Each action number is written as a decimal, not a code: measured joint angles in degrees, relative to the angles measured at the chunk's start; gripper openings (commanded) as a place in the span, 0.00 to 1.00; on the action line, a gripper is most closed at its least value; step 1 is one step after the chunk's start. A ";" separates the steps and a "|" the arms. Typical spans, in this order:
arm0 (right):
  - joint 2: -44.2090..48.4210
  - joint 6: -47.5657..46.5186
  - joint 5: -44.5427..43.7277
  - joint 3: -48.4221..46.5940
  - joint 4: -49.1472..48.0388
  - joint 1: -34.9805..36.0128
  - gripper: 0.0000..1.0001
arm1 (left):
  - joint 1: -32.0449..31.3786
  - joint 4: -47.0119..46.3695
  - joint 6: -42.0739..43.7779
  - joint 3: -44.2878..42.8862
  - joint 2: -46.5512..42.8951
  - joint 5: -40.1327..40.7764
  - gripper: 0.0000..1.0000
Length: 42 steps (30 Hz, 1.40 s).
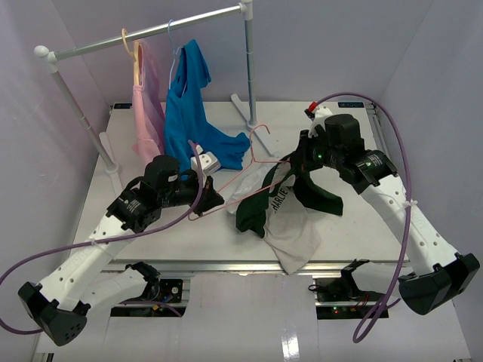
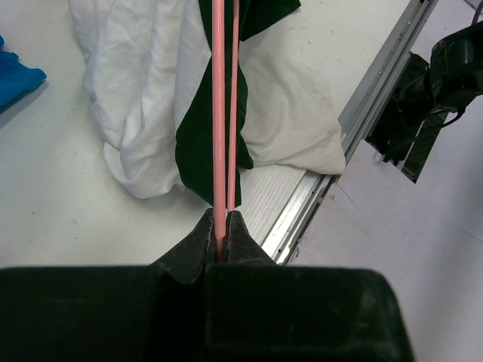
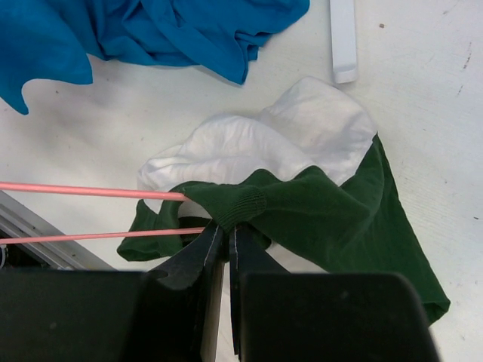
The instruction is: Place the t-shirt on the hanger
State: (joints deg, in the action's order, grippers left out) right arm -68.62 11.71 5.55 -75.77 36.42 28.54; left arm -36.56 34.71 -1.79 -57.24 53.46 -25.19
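The t-shirt (image 1: 293, 222) lies crumpled at the table's front middle, white with dark green sleeves. The pink hanger (image 1: 260, 128) slants across it, one arm pushed into the fabric. My left gripper (image 1: 217, 201) is shut on the hanger's outer end; in the left wrist view both pink wires (image 2: 219, 113) run from the jaws (image 2: 223, 220) over a green band of the t-shirt (image 2: 143, 90). My right gripper (image 1: 296, 169) is shut on the t-shirt's green ribbed collar (image 3: 243, 204), pinched at the fingertips (image 3: 226, 232). The hanger's wires (image 3: 90, 190) enter the collar from the left.
A clothes rack (image 1: 151, 34) stands at the back with a pale pink garment (image 1: 147, 105) and a bright blue shirt (image 1: 189, 113) trailing onto the table. The rack's white foot (image 3: 343, 38) lies close behind the t-shirt. The table's metal front rail (image 2: 355, 121) runs under the t-shirt's white hem.
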 measured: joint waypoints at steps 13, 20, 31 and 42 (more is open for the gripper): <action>0.13 -1.84 6.81 -1.70 -0.43 4.35 0.08 | -0.02 -11.99 0.49 2.33 4.13 -5.20 0.00; 0.21 -2.05 8.37 -1.46 -2.35 10.16 0.08 | -1.09 -27.50 -5.66 11.35 5.54 -8.41 0.00; 3.81 -3.09 6.64 3.21 -4.55 12.32 0.61 | -1.55 -47.42 -13.88 25.58 2.72 -11.24 0.00; 9.52 -9.99 6.77 3.43 -5.09 12.50 0.69 | -1.57 -57.42 -17.36 31.83 -0.11 -15.00 0.00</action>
State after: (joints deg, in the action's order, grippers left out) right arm -59.09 1.71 12.31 -72.34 31.33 41.04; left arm -38.13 -22.71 -19.15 -25.40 53.35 -40.18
